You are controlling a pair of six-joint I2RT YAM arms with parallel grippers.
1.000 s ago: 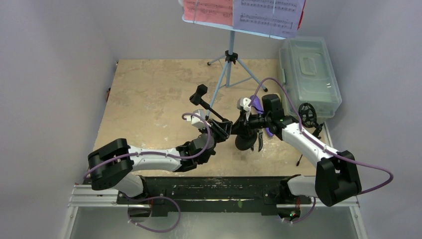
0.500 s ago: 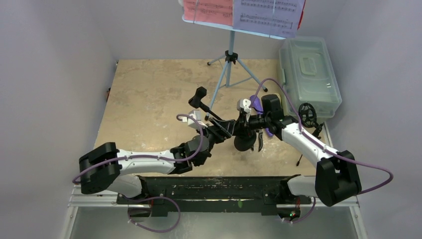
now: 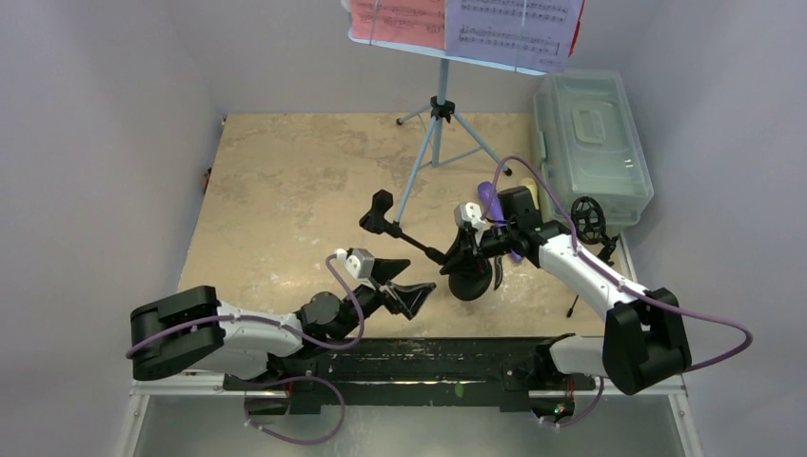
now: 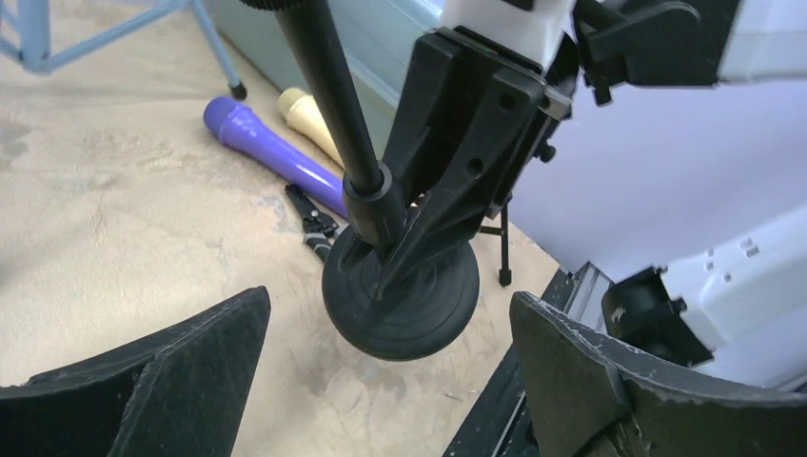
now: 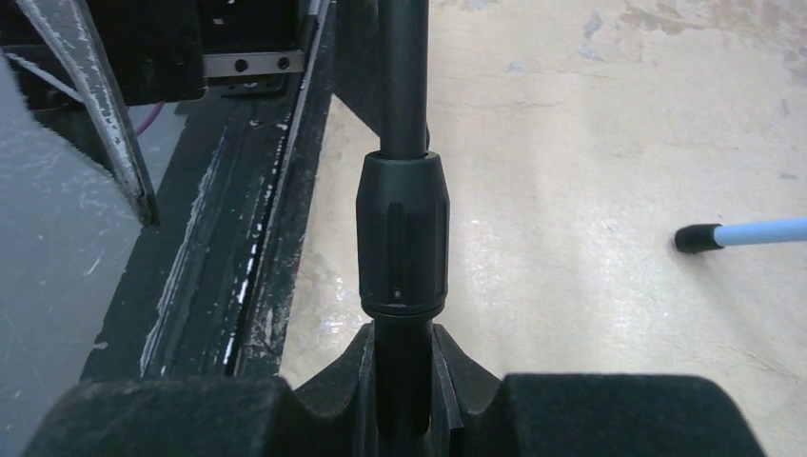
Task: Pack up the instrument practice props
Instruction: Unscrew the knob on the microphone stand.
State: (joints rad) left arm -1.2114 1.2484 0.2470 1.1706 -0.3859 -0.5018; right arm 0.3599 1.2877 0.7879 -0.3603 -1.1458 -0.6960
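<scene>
2 microphones (image 4: 266,148), 2 pages (image 3: 400,19), 1 pole (image 4: 325,81), 1 box (image 3: 590,143).

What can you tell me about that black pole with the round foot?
The black pole looks like matte plastic: a thin shaft, a ribbed collar, a ringed disc foot and a clip at its top. It leans, with the right gripper clamped on the shaft near the foot. Whether the foot touches the table is unclear.

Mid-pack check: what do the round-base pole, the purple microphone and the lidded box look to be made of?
Round-base pole: matte black, probably plastic or coated metal. The base shows moulded concentric rings and the collar has fine ribs.
Purple microphone: smooth, slightly glossy plastic by the look, with a soft highlight along its body.
Box: translucent grey-green plastic. Its lid lets light through and has moulded ridges.
</scene>
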